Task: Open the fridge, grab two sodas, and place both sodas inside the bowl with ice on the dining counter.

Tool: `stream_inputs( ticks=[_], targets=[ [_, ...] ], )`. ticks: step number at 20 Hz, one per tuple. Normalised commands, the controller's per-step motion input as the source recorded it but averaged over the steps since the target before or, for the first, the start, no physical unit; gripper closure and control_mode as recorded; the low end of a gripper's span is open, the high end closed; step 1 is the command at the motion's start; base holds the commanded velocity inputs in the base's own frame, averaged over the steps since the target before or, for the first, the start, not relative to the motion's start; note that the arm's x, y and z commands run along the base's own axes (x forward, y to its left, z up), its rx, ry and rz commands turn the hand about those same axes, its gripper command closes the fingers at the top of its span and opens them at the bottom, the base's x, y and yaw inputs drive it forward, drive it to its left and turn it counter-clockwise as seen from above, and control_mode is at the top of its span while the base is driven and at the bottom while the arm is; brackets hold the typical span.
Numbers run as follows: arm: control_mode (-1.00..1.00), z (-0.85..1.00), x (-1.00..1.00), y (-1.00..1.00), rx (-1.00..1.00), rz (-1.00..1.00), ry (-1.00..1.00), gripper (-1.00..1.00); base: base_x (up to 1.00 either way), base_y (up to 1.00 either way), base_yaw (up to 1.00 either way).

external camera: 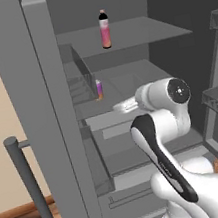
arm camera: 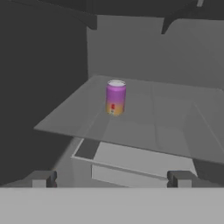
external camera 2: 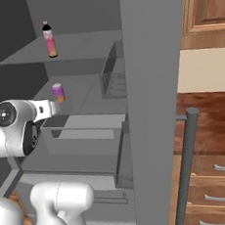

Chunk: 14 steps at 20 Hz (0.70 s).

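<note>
Grey fridge [external camera: 37, 93] stands open; the can [arm camera: 116, 97] sits upright on the middle shelf [arm camera: 175, 127], the bottle [external camera: 104, 29] on the shelf above. With the gripper [arm camera: 111, 178] spread wide and short of the can, an off-centre approach could tip it

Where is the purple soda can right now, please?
The purple can stands upright on the fridge's middle shelf, one shelf below the pink bottle.

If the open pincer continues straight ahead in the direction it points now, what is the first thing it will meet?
Most likely the purple soda can standing upright on the middle fridge shelf. It sits a little left of centre ahead of the pincer, with nothing between them. Depth is unclear, so it might pass just beside the can toward the back wall.
</note>
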Motion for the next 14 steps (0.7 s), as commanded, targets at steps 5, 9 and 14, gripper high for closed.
stream_inputs(
  ticks=[5,9,14],
  targets=[
    [-1.0,0.0,0.58,0.1,0.0,0.0,0.0,-1.0,0.0,0.0,0.0],
    [-1.0,0.0,0.65,0.1,0.0,0.0,0.0,-1.0,0.0,0.0,0.0],
    [-1.0,0.0,0.64,0.04,0.01,0.0,0.0,-1.0,0.0,0.0,0.0]
  ],
)
